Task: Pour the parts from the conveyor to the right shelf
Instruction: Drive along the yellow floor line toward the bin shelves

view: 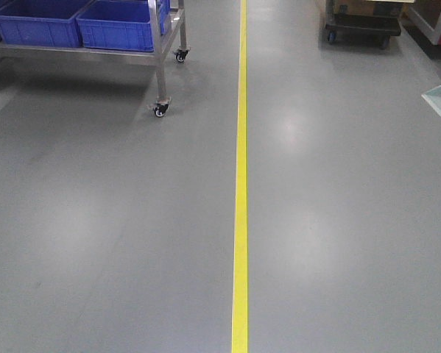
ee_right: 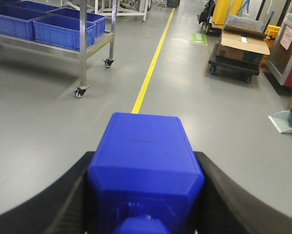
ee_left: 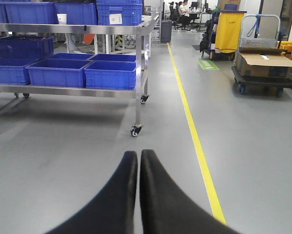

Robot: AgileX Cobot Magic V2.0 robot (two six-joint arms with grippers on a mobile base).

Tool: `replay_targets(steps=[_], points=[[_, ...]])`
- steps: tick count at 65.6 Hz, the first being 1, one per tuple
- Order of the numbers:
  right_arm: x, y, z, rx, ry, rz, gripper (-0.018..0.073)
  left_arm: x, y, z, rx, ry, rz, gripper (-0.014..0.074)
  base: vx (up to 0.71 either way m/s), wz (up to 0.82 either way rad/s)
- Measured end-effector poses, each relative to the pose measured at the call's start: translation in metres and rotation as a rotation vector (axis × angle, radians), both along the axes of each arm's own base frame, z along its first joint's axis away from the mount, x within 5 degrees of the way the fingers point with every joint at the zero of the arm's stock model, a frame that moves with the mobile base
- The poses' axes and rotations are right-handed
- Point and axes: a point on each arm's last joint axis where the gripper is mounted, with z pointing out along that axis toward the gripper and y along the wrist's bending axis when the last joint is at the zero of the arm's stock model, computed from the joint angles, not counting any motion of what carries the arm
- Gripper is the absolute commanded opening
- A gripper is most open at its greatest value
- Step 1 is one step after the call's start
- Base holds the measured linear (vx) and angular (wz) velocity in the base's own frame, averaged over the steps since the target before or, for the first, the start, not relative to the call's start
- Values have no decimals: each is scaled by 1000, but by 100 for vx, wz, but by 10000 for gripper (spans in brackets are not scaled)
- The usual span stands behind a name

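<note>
Blue plastic at the centre of the right wrist view: a small bright part point(ee_right: 146, 141), clamped in the right gripper point(ee_right: 145, 163), with black fingers point(ee_right: 63, 200) pressed against both flanks. Fills the lower middle of that view, close to the lens, above the glossy grey floor point(ee_right: 38, 122). Shows a flat top face and a rounded stub at the near end, cut off by the bottom edge.

Left gripper point(ee_left: 138, 161): clenched, with a narrow gap between the dark fingertips point(ee_left: 130, 163). Hangs over bare floor, pointing toward the far end of the aisle.

Far left: a silver metal rack point(ee_left: 141, 48) on castors point(ee_left: 134, 130), well apart from both grippers. Carries large blue bins point(ee_left: 111, 75) side by side on the lower level, and more of them on the top level. Cannot tell from these angles what lies inside the bins.

Right of the rack: a yellow line point(view: 240, 184), straight from near to far along the floor.

Far right, beyond the line: a low black trolley point(ee_left: 260, 83) bearing an open cardboard box point(ee_left: 265, 61), and farther off a yellow cart point(ee_left: 228, 31).
</note>
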Motion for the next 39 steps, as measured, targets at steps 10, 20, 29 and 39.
replay_targets(steps=[10,20,29,39], points=[[0,0,0,0,0,0,-5,0,0,0,0,0,0,-6,72,1],[0,0,0,0,0,0,-5,0,0,0,0,0,0,-6,70,4],[0,0,0,0,1,0,-5,0,0,0,0,0,0,-6,67,16],[0,0,0,0,1,0,-5,0,0,0,0,0,0,-6,64,39]])
